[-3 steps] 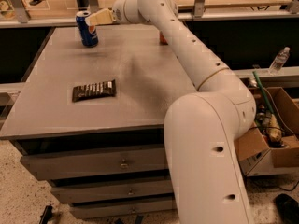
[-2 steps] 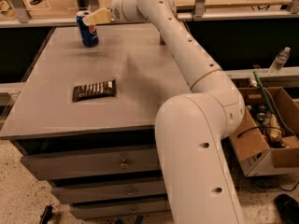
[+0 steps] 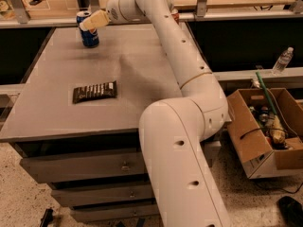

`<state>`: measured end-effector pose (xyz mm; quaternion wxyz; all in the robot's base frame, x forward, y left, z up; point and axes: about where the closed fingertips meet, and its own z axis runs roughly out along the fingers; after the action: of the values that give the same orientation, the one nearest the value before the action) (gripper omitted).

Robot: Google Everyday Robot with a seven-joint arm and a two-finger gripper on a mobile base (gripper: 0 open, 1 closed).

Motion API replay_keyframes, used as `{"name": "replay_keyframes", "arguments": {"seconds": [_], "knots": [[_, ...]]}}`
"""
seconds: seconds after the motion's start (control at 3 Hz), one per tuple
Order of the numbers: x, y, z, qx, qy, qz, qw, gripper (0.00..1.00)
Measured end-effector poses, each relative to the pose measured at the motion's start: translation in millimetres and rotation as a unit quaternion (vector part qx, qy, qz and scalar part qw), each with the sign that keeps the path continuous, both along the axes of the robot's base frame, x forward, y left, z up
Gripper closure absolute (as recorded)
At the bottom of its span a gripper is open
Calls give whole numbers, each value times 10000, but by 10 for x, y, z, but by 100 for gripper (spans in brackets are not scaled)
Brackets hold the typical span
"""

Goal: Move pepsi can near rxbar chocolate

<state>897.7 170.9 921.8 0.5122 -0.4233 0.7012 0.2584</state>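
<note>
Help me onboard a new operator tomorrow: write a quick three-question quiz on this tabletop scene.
1. True or false: the rxbar chocolate lies nearer the table's front edge than the pepsi can does.
2. Where is the gripper? A) at the upright pepsi can, near the table's far edge; B) resting on the rxbar chocolate; C) raised high above the table's middle.
3. Fill in: on the floor to the right of the table sits an open ____ box.
Key: 1 true; 2 A; 3 cardboard.
</note>
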Motion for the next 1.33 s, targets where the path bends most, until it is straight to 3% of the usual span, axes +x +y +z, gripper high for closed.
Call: {"name": "replay_keyframes", "arguments": {"seconds": [0.33, 1.33], "knots": [[-67, 108, -44, -196, 42, 187, 9996, 0], [-1, 392, -30, -419, 3, 23, 9991, 0]]}}
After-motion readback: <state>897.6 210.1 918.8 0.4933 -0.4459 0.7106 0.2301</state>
